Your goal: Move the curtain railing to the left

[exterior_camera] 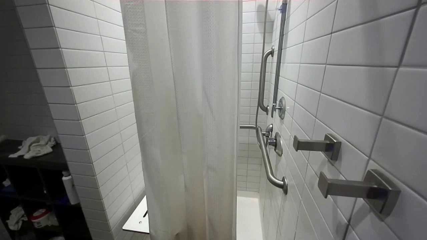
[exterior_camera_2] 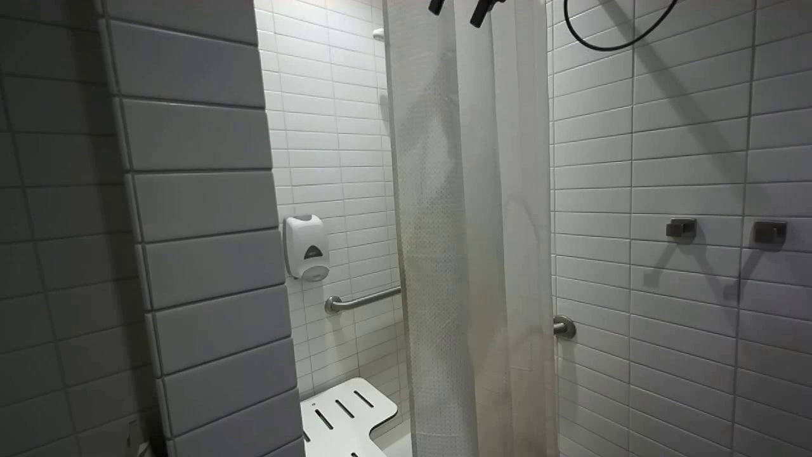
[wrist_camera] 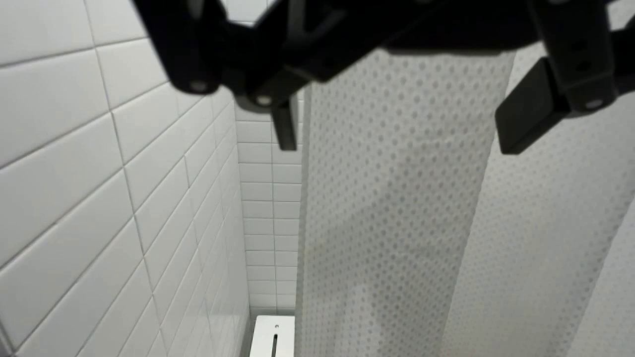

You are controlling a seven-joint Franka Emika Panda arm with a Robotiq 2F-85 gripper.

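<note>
the gripper (wrist_camera: 408, 121) has its fingers (wrist_camera: 526, 109) spread wide and holds nothing; an edge of the shower curtain (wrist_camera: 397, 208) shows between them, though whether either touches the cloth i cannot tell. the curtain hangs mid-opening, for in an exterior view the tiled wall (exterior_camera: 96, 116) and white bench (exterior_camera: 136, 222) show past its left side and the grab bar (exterior_camera: 266, 159) past its right. so the slide leftward looks undone: gripping the cloth and drawing it across likely both remain. the curtain is off-white, faintly see-through, falling in tall vertical folds with brownish staining low down; the railing itself is out of view.
</note>
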